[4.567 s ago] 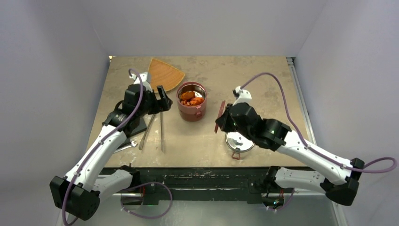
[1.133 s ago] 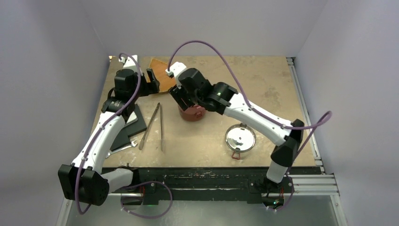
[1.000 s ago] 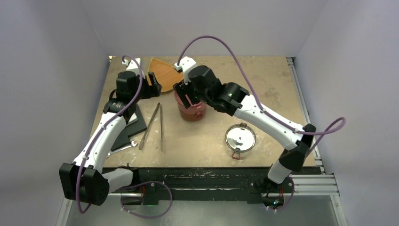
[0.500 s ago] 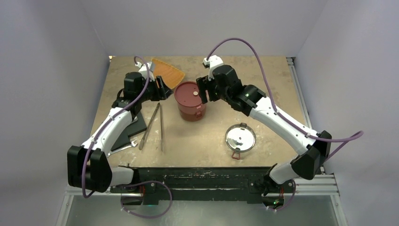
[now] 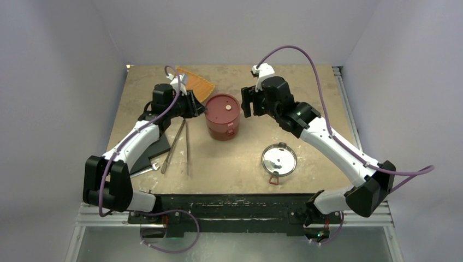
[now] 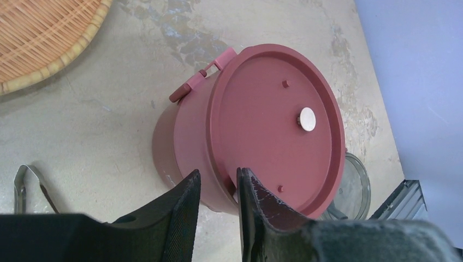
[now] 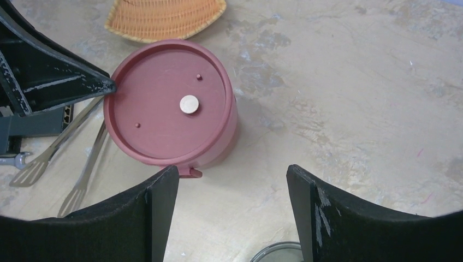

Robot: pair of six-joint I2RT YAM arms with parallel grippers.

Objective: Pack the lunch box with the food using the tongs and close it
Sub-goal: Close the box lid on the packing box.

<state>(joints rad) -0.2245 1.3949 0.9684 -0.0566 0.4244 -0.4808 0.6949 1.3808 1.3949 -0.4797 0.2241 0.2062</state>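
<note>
Lunch box (image 5: pixel 222 124): centre of table (image 5: pixel 311 93), disc lid (image 5: pixel 223 105) on.
Left gripper (image 6: pixel 217 179): narrow, fingers (image 6: pixel 183 210) astride the box's left rim; grip unclear.
Right gripper (image 7: pixel 232 172): wide, empty, right of box.
Tongs (image 5: pixel 188 147): lying left of box.

You're looking at a tan, mottled surface (image 5: pixel 306 93) with pale worn patches under and beyond the jaws. Plain pale-lilac walls (image 5: pixel 235 27) box it in behind and at both sides. A metal rail (image 5: pixel 352 120) runs along its edge, right of the right jaws. The light is soft and even.
</note>
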